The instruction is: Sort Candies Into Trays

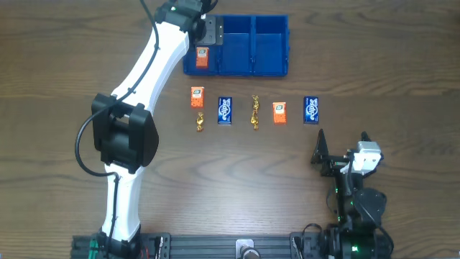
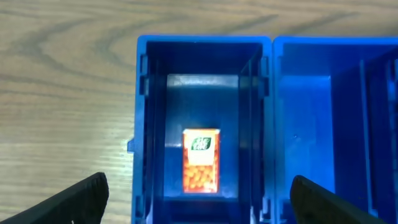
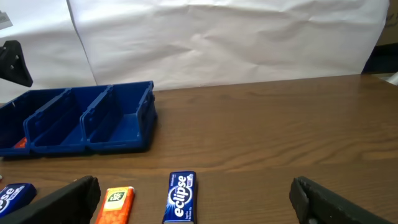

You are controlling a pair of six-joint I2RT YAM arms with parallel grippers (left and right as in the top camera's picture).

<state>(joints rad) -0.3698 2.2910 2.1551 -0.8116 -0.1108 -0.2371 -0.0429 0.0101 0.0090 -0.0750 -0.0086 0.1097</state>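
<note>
Left gripper [image 2: 199,190]: is hovering over the tray's [image 1: 286,50] left bin, fingers spread wide, carrying nothing.
Right gripper [image 1: 342,147]: is sitting near its base, well apart from the candies, fingers gaping, carrying nothing.
Binned box [image 2: 200,159]: is lying flat in the left bin.
Waiting: orange boxes [image 1: 197,97] [image 1: 279,113], blue packs [image 1: 225,110] [image 1: 310,110] and gold candies [image 1: 200,122] [image 1: 254,111] are lying in a row on the table near the tray.
Handling: boxes and packs are likely light, stiff and slick, so pinching across the narrow sides is looking best. The gold candies seem small and crinkly, so gripping mid-body should work.
</note>
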